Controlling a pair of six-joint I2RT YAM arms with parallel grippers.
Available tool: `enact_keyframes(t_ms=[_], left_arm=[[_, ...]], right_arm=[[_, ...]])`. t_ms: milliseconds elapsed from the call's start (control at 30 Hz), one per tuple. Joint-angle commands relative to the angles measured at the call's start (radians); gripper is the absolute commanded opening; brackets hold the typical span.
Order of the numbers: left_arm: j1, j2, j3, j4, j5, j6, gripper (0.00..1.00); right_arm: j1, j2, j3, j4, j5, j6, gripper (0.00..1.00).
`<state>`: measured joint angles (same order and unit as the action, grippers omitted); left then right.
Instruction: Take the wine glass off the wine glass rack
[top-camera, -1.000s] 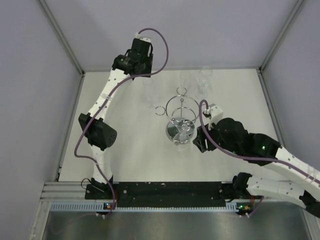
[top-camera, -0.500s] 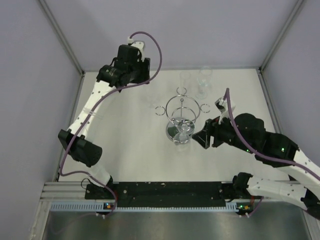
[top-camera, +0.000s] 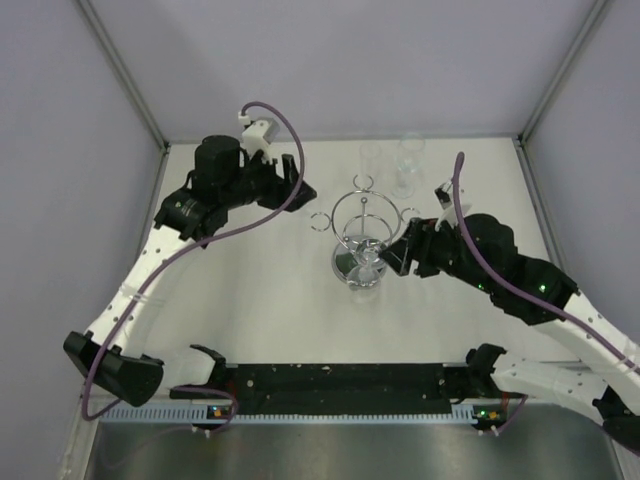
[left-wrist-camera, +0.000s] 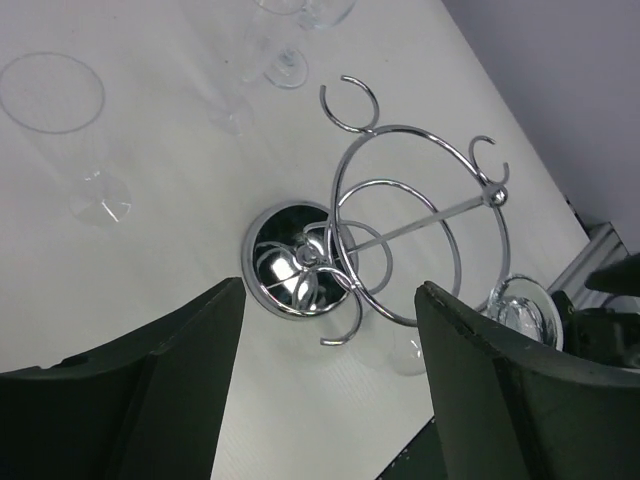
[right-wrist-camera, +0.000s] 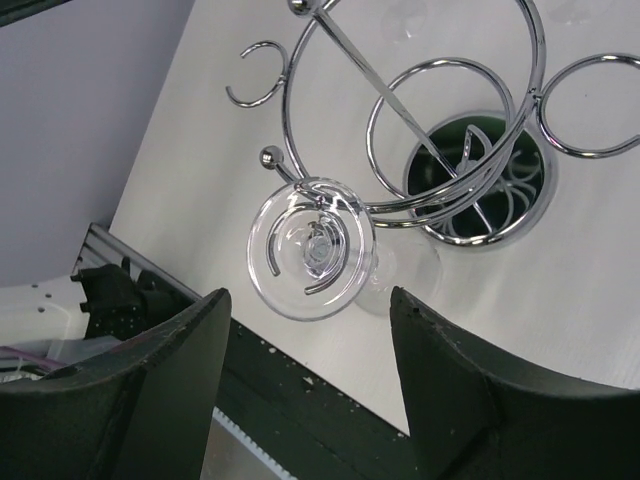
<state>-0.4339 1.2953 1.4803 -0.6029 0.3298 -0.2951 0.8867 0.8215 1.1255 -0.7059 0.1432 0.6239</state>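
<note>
From above, the wine glass rack (top-camera: 366, 222) stands mid-table on the white table (top-camera: 260, 300), with the wine glass (top-camera: 370, 266) hanging on its near side over the mirrored base. The right gripper (top-camera: 393, 258) sits just beside that glass. The left gripper (top-camera: 298, 186) is off to the rack's left, apart from it. Three spare glasses (top-camera: 405, 163) stand near the table's far edge.

The left wrist camera shows the left gripper (left-wrist-camera: 330, 298) spread wide and holding nothing. The rack (left-wrist-camera: 290, 275) lies beyond its fingers, with the wine glass (left-wrist-camera: 520, 310) at the rack's right side.

In the right wrist view, the right gripper (right-wrist-camera: 310, 298) is also wide open and empty. The wine glass (right-wrist-camera: 312, 248) hangs upside down, its stem in a small ring loop of the rack (right-wrist-camera: 480, 170), foot towards the camera, just past the fingertips (right-wrist-camera: 215, 310).
</note>
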Motion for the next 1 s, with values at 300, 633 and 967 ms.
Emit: enact_keyframes(t_ms=[300, 633, 967], left_arm=[[-0.002, -0.224, -0.248, 0.106, 0.167, 0.011, 0.98], [-0.002, -0.260, -0.324, 0.114, 0.137, 0.042, 0.98], [-0.002, -0.255, -0.348, 0.126, 0.135, 0.050, 0.98]], right_arm=[[-0.161, 0.073, -0.079, 0.177, -0.214, 0.085, 0.65], [-0.175, 0.117, -0.070, 0.217, -0.303, 0.131, 0.62], [-0.175, 0.084, -0.064, 0.209, -0.300, 0.134, 0.58]])
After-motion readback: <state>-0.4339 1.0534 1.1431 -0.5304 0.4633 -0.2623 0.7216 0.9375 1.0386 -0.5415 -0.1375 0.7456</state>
